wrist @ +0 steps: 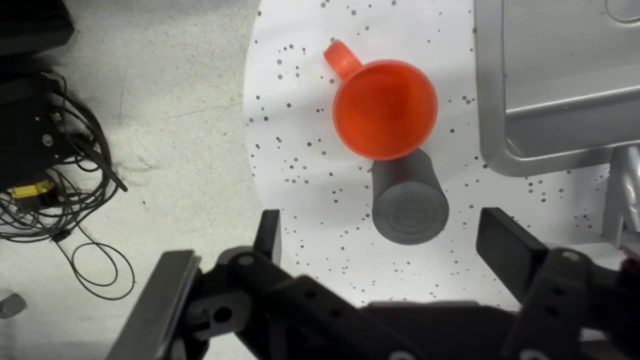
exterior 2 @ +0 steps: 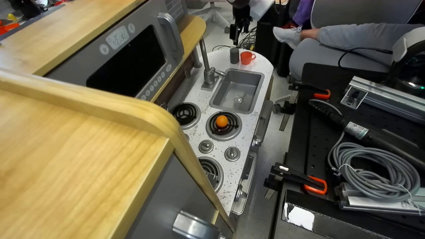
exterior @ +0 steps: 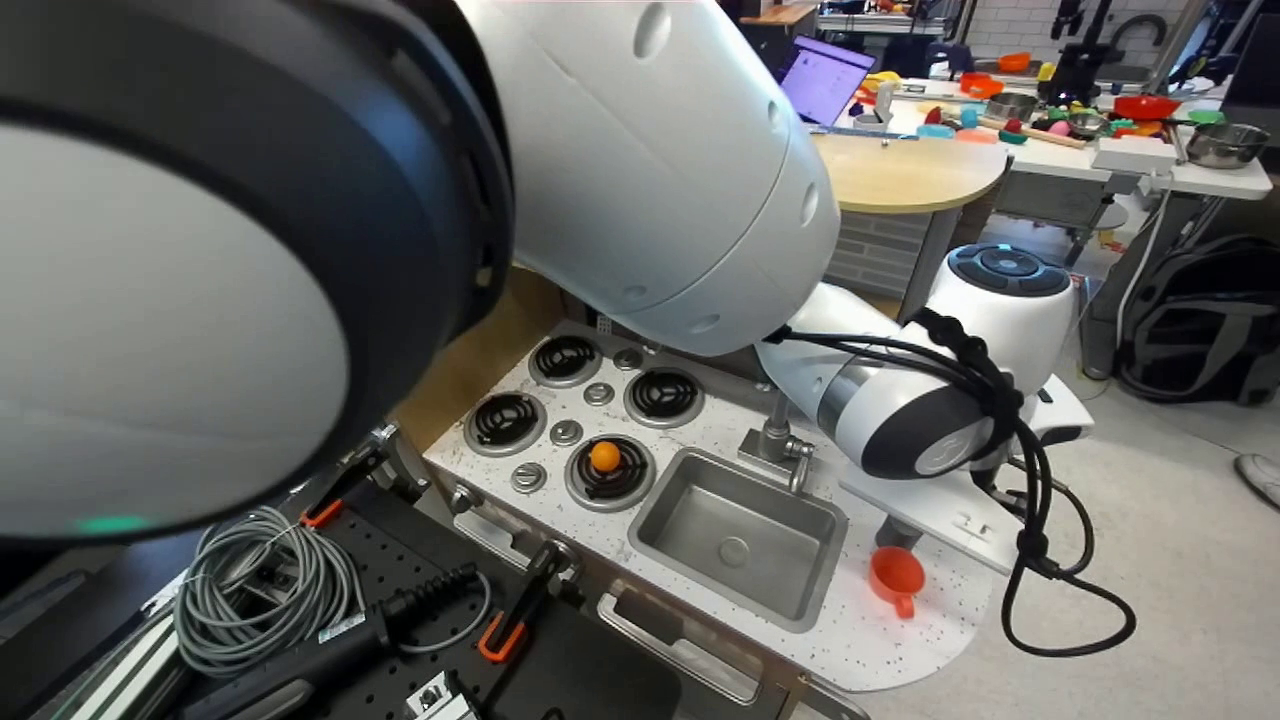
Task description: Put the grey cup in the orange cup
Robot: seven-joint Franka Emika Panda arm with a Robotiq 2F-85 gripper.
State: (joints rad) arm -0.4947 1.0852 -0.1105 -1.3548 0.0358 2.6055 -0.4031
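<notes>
Grey cup [wrist: 410, 212] stands, apparently closed end up, on the table [wrist: 317, 197], at six o'clock from the orange cup [wrist: 384, 111] in the wrist view. The hand [wrist: 384, 231], spread wide, holds nothing. Grasping seems the current step: next, descend astride the grey cup and close.

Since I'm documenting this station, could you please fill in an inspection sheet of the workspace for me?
Surface: white speckled counter with a sink set into it.
Job's things: grey cup, apparently bottom up, beside the orange cup, which stands mouth up.
Clutter: orange ball on a stove burner.
End effector: open, holding nothing.
Cables: grey cable coiled over the black bench; black cables hang looped from the robot arm.
Surroundings: a person's leg at a grey chair; a laptop in the background.
</notes>
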